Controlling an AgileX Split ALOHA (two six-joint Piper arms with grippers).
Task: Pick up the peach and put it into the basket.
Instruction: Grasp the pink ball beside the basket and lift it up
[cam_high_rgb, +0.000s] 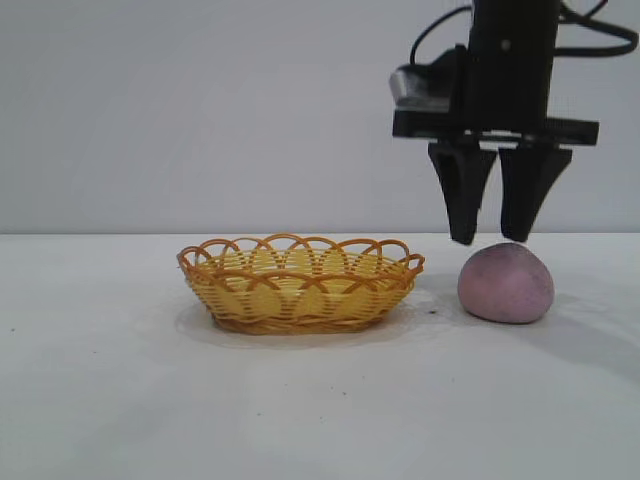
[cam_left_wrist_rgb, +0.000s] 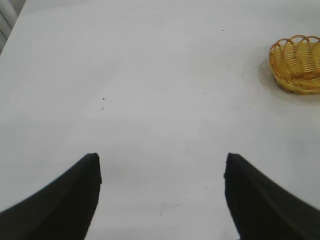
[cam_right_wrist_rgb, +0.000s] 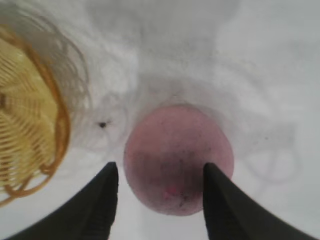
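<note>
So the white counter (cam_high_rgb: 100, 400) takes up most of the scene, plain pale wall behind it. Next biggest thing is the right arm, coming down from the top of the exterior view on the right side, black, cables looping off it. Its right claw (cam_high_rgb: 492, 240) points straight down and hangs right over the peach (cam_high_rgb: 506, 284), tips just above the top of it, not touching as far as I can see. The fingers are apart with a gap between them, nothing gripped. From the right wrist view the peach (cam_right_wrist_rgb: 177, 160) sits between and just beyond the two dark fingers (cam_right_wrist_rgb: 95, 210).

Then the basket (cam_high_rgb: 300, 285), yellow weave with an orange-brown loopy rim, sitting on the counter to the left of the peach, close to it but not touching. Nothing in it.

The peach itself is a dusty pink-mauve lump resting on the counter beside the basket.

The left claw (cam_left_wrist_rgb: 162, 172) only shows in its own wrist view, fingers spread wide over bare counter, holding nothing, with the basket (cam_left_wrist_rgb: 296, 65) far off at the edge.
</note>
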